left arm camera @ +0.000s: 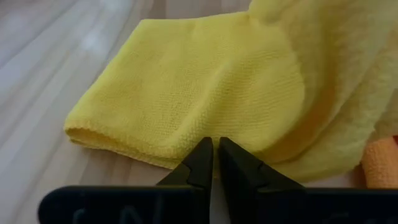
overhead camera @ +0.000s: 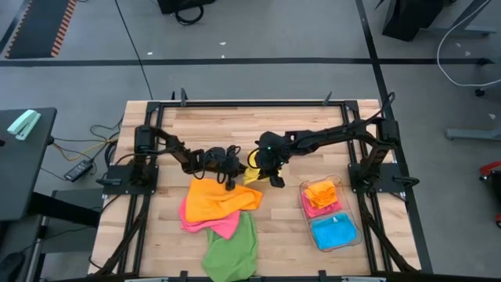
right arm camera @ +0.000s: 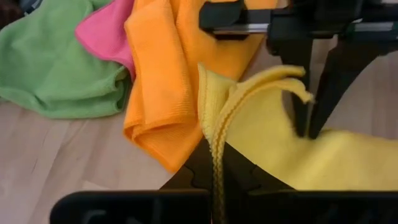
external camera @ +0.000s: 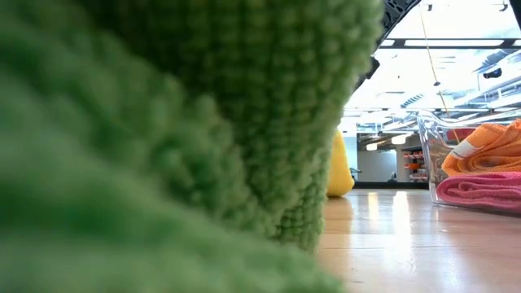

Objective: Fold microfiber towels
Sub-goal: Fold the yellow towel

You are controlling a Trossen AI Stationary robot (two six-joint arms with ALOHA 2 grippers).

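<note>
Both end effectors (overhead camera: 232, 182) (overhead camera: 275, 180) pinch yellow towel (left arm camera: 186, 87), arms angled inward.

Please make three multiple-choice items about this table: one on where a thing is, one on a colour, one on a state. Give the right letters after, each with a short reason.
1. Where is the blue towel?
A. In the bin
B. On the loose pile
C. In the left end effector

2. Which colour is the towel between the two end effectors?
A. Pink
B. Yellow
C. Green

3. How is the right end effector?
A. Wide open over the bin
B. Shut on nothing
C. Shut on the yellow towel

Answers:
1. A: the blue towel lies in the bin, beside folded orange and pink ones.
2. B: the yellow towel lies between the left end effector and the right end effector.
3. C: in the right wrist view, its fingers pinch the towel's gathered edge.
</note>
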